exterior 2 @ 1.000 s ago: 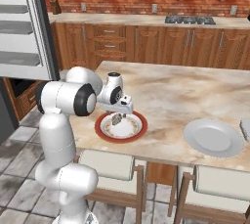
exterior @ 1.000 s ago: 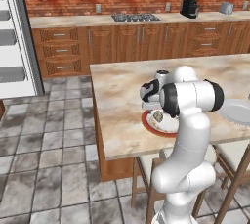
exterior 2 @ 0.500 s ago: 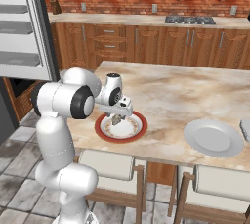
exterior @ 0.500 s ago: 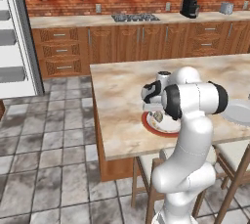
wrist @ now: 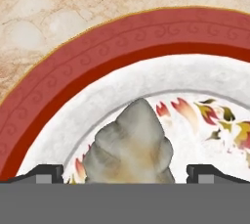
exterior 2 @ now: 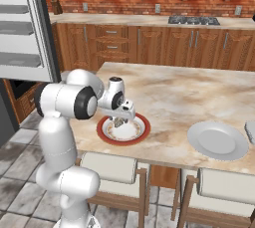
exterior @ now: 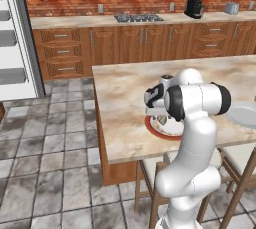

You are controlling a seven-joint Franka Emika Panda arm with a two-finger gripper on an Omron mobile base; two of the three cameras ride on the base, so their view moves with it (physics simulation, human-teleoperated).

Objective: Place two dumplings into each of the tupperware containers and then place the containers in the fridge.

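Note:
My gripper (wrist: pixel 128 173) points down over a round red-rimmed plate (wrist: pixel 97 47) on the island counter. It is open, with one dark fingertip on each side of a lumpy grey-beige dumpling (wrist: pixel 129 142) lying on the plate's white centre. The left base view shows the gripper (exterior: pixel 161 118) just above the plate (exterior: pixel 151 128), with the dumpling (exterior: pixel 162 121) under it. From the right base view the gripper (exterior 2: pixel 119 120) hangs low over the same plate (exterior 2: pixel 107 135). A blue-grey corner of a tupperware container (exterior 2: pixel 250 131) shows at the right edge. The fridge (exterior: pixel 15 38) (exterior 2: pixel 25 23) stands open at the left.
A pale grey plate (exterior 2: pixel 217 140) (exterior: pixel 245 115) lies to the right on the island counter (exterior: pixel 125 88). Stools (exterior 2: pixel 109 170) stand along the counter's near side. Wooden cabinets and a cooktop (exterior: pixel 138 18) line the back wall. Tiled floor separates island and fridge.
The hand has come down a little toward the red-rimmed plate, so its fingers now stand around the dumpling. The jaws have stayed wide.

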